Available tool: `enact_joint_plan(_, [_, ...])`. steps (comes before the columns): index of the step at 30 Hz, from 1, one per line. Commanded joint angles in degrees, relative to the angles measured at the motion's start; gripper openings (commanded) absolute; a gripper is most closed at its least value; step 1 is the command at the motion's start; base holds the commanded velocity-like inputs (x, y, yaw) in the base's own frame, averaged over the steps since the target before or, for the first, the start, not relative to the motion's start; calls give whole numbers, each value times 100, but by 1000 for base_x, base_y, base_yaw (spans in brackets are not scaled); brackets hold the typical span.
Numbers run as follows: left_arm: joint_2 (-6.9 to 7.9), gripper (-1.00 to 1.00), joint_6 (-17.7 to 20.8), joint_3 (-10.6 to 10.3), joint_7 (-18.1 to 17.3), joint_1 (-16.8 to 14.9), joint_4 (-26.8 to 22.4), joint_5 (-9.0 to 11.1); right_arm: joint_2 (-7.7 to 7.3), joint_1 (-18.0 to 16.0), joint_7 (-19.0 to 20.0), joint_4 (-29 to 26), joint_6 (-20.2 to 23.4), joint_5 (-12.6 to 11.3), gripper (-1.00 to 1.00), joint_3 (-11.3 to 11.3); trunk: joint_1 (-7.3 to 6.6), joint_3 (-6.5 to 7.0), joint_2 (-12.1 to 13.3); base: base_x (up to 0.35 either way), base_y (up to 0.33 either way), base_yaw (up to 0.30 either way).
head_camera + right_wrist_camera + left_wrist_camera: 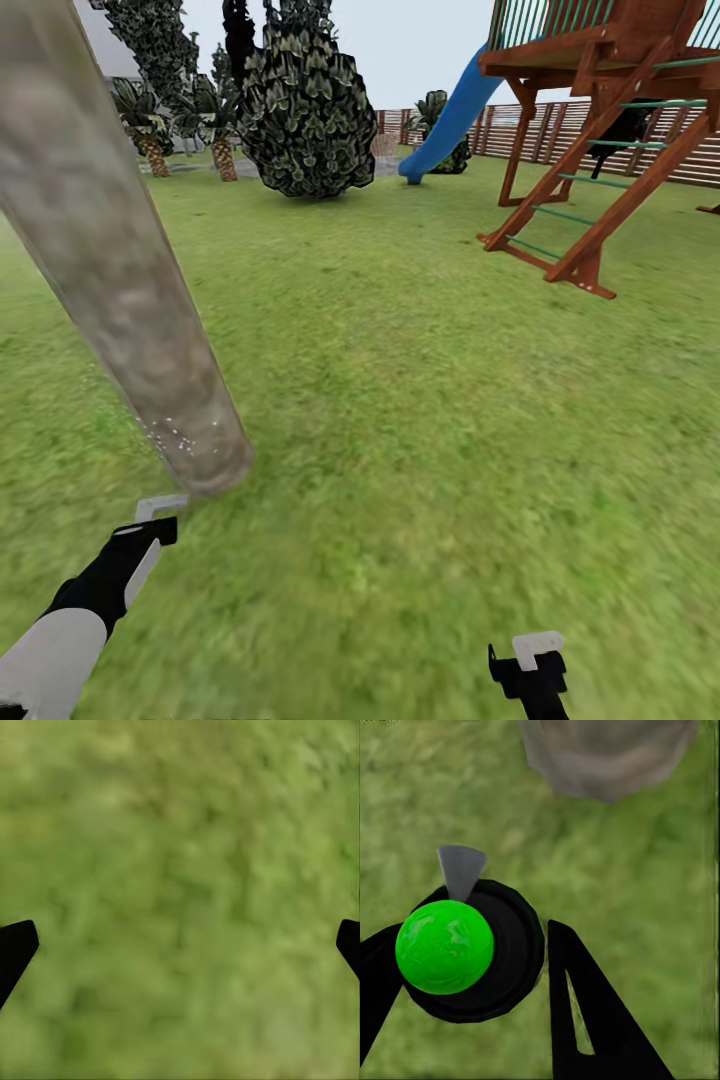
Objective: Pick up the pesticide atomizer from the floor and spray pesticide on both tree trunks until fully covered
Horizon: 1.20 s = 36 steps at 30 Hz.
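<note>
Spraying step: left gripper (472,967) clamped on black, green-topped round atomizer (445,946), nozzle toward near, faintly white-specked grey-brown trunk (130,290); right gripper (180,945) apart over grass; next, higher aim.

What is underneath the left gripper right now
Under the left gripper, closed around the green-topped atomizer, lies grass lawn, with the tree trunk base just ahead. The atomizer's black body hides the grass directly beneath it.
</note>
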Motion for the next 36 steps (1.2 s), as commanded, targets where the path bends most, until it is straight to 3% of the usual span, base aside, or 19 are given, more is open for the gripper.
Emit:
enact_joint_plan(1, [-23,-100,44,-8,23,-29,-32,33,-2,-4,-16,7,-19,61,100,-46,-1,-4,-2,0,0,36])
enact_joint_plan(2, [-33,-100,145,-9,17,-196,-139,36,-5,-4,-17,10,-19,63,100,-48,-1,-4,-2,0,0,12])
enact_joint_plan(3, [8,-100,497,-9,-50,-421,-234,31,-6,-4,-10,14,-19,68,100,-45,-1,-4,-2,0,0,3])
enact_joint_plan(6, [93,-100,716,-13,-516,-723,-268,-18,-6,-4,-8,12,-19,69,100,-48,-1,-4,-2,0,0,1])
enact_joint_plan(8, [271,-100,764,-9,-741,-927,-270,-41,-6,-4,-8,13,-19,70,100,-48,-1,-4,-2,0,0,0])
enact_joint_plan(12, [519,-100,1193,-14,-779,-1145,-553,-50,-6,-4,-8,7,-19,64,100,-48,-1,-4,-2,0,0,6])
enact_joint_plan(14, [540,-100,1444,-13,-783,-1107,-1022,-41,-6,-4,-13,7,-19,61,100,-48,-1,-4,-2,4,0,208])
enact_joint_plan(18, [511,-100,1579,-36,-780,-1084,-1391,-40,-6,-4,-14,7,-19,61,100,-46,-1,-4,-2,152,-105,269])
enact_joint_plan(36, [481,-100,1577,-4,-742,-1079,-1413,-53,-6,-4,-8,7,-19,65,100,-44,-1,-4,-2,100,-259,30])
